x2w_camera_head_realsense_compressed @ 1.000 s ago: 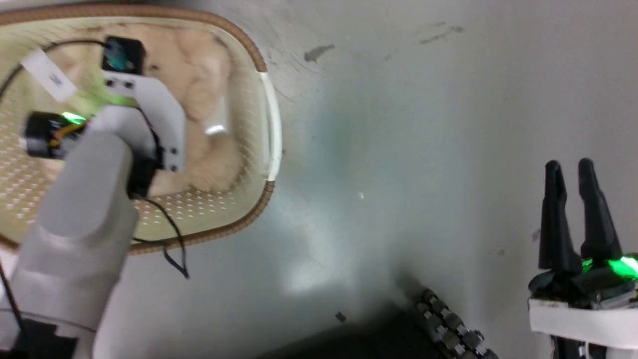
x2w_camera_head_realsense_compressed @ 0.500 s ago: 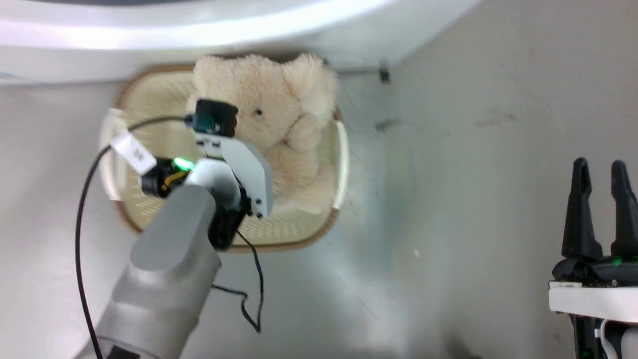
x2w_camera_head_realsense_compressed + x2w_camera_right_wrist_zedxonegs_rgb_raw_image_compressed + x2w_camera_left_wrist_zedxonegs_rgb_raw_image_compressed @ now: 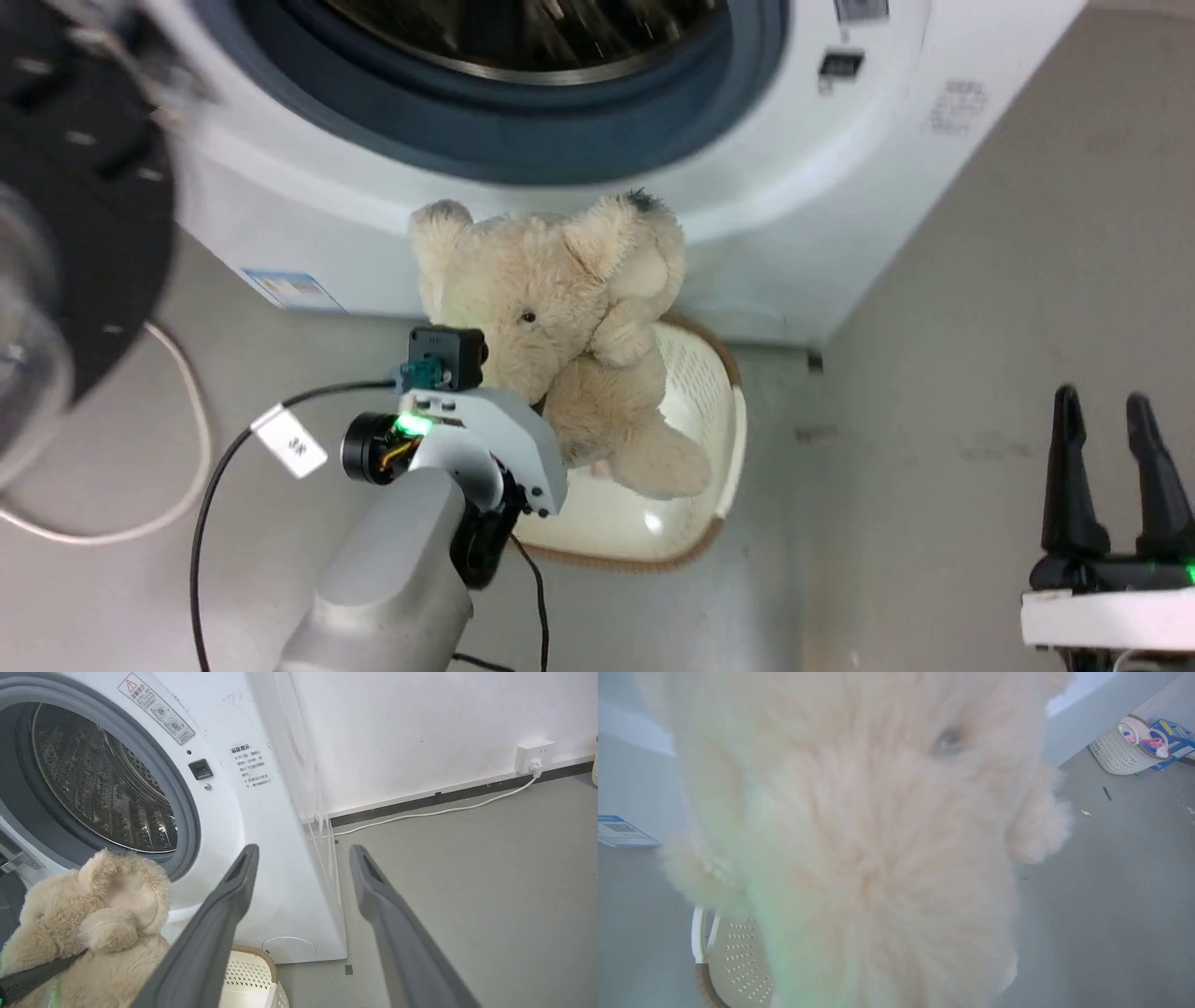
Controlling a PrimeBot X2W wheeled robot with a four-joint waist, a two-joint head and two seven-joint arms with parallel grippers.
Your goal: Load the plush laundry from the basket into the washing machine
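One bear (image 3: 560, 317), seemingly soft, light and saggy, hangs clenched mid-body in the left jaws, basket (image 3: 738, 448) beneath them, washer (image 3: 803, 168) mouth just beyond; a deep torso pinch suits it; right jaws gape, empty.

The fluffy cream teddy bear (image 3: 560, 308) hides the fingers of my left claw (image 3: 527, 411); above it, the white washing machine (image 3: 794, 159) is cropped.

wall socket (image 3: 534, 756) + white cable (image 3: 420, 814) | far white basket (image 3: 1115, 753) beside blue box (image 3: 1175, 735)
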